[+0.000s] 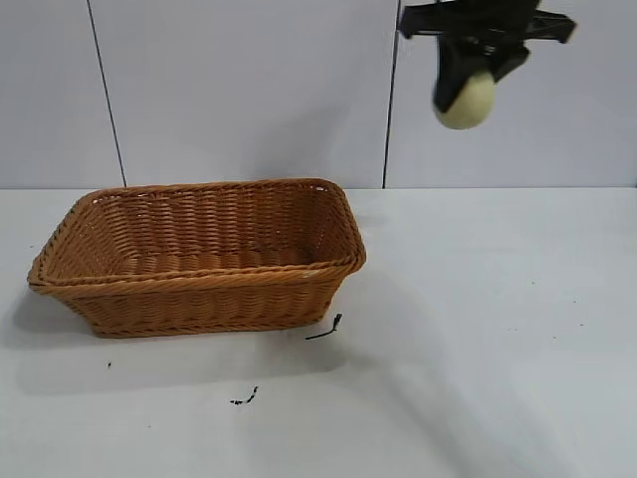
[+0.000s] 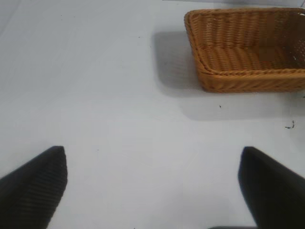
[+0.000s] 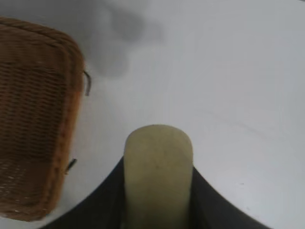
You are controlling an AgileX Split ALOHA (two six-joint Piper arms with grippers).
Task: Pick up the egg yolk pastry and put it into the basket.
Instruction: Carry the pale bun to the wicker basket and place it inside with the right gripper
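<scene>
My right gripper is clamping the egg yolk pastry in its jaws, high above and beside the basket. I should be centring over the basket's interior before lowering and releasing. My left gripper, jaws wide, is idling over bare table, away from the basket.

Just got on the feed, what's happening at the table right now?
The right gripper is shut on the egg yolk pastry and holds it high in the air, to the right of the basket in the exterior view. The basket sits on the white table with nothing visible inside. The left gripper is open over bare table, away from the basket.
</scene>
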